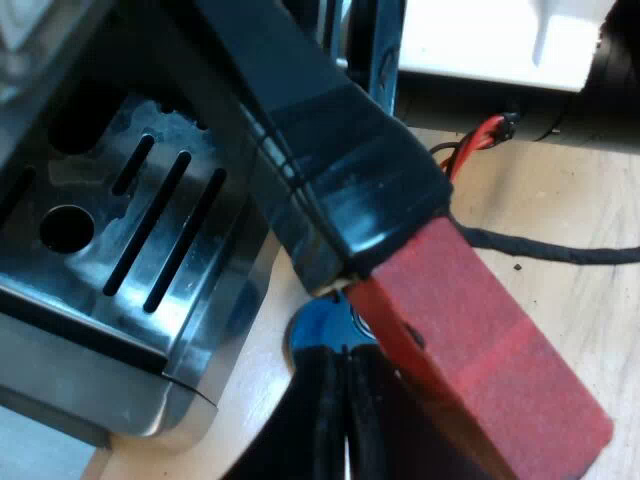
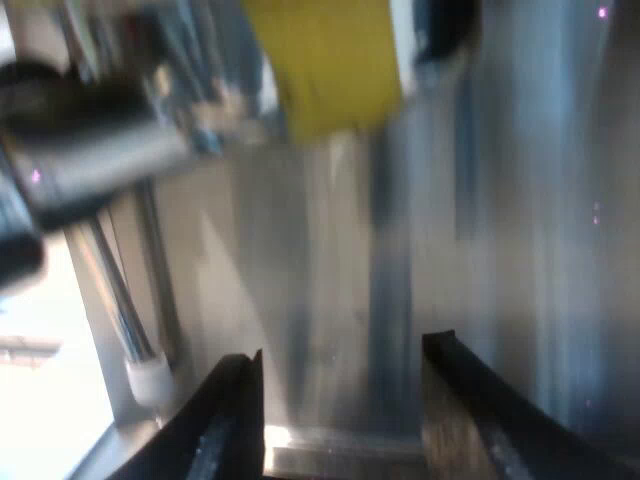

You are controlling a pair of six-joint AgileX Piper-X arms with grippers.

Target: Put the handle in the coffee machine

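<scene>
The holder's dark handle [image 1: 330,180] runs from the machine's front out over the table and ends in a red block [image 1: 490,350]. My left gripper [image 1: 345,400] sits just under where the dark part meets the red. Its two black fingers [image 1: 315,420] lie together with nothing visible between them, touching or almost touching the handle. A shiny blue object [image 1: 320,322] shows just past the fingertips. My right gripper [image 2: 340,400] is open, its fingers [image 2: 230,420] well apart over a blurred grey surface.
The espresso machine's slotted metal drip tray [image 1: 130,230] lies close beside the handle. A wooden tabletop [image 1: 560,210] carries a black cable [image 1: 560,250]. A yellow shape [image 2: 320,60] and metal legs [image 2: 125,300] appear beyond the right gripper.
</scene>
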